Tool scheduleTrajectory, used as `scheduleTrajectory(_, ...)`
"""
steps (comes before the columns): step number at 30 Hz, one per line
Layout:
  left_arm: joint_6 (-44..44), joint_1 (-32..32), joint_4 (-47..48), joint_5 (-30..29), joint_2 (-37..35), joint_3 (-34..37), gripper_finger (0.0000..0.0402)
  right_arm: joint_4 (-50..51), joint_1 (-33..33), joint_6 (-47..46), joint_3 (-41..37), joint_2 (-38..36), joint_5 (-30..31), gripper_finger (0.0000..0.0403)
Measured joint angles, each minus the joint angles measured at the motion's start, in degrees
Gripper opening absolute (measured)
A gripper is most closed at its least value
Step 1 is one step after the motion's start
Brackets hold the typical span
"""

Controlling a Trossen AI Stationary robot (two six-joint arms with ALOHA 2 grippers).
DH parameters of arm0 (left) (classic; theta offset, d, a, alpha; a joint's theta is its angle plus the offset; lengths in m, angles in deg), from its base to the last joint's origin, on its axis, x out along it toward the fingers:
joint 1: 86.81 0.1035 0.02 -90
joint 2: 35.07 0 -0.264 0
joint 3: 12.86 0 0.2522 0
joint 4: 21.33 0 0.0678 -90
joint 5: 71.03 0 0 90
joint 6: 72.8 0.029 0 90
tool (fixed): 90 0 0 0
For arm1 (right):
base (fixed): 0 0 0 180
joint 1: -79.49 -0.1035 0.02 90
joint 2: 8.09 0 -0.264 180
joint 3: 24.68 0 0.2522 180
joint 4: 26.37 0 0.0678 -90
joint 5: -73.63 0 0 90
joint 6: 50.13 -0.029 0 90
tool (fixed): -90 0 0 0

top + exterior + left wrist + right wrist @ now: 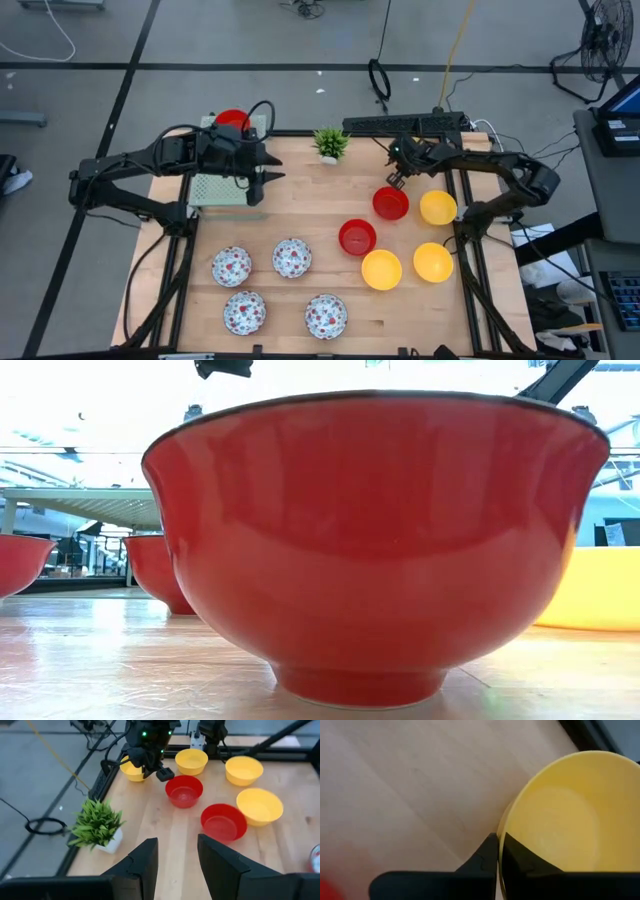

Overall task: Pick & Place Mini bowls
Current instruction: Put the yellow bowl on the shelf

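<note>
Right gripper (497, 845) tight on yellow bowl (560, 810) rim by the table (170, 830) edge; left gripper (177, 860) half-open, empty.

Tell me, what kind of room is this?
Probably a robot lab or workshop: a wooden table in a metal frame, cables trailing over a grey floor, a fan, and a monitor nearby.

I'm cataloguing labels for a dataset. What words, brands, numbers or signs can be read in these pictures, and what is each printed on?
None can be read.
The red bowls, yellow bowls and flowered bowls carry no writing.
The screen at the high view's right edge shows nothing that can be made out.
</note>
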Motion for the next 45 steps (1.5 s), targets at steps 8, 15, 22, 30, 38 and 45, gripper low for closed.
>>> scheduleTrajectory(8,5.80,0.00,-0.01,0.00,0.00,0.00,0.0143,3.81,-7.08,-0.93,0.00,-12.12,-0.20,0.0001)
scheduleTrajectory(15,6.08,-0.45,-0.31,0.49,3.17,0.00,0.0143,3.38,-19.89,-5.93,0.00,-17.36,-9.39,0.0001)
scheduleTrajectory(22,16.43,-4.12,-0.42,0.55,10.46,0.02,0.0143,-0.67,-34.95,-8.37,0.00,-16.41,-14.59,0.0000)
scheduleTrajectory(30,26.98,-9.80,-6.27,0.73,18.46,0.02,0.0143,-8.21,-45.58,-6.34,0.00,-15.23,-25.11,0.0000)
scheduleTrajectory(38,36.55,-15.38,-19.69,7.50,24.05,0.02,0.0143,-18.97,-48.65,-5.33,0.00,-13.19,-34.11,0.0000)
scheduleTrajectory(45,37.84,-18.63,-26.73,8.51,25.65,0.00,0.0143,-25.50,-49.08,-1.53,0.26,-9.07,-40.28,0.0000)
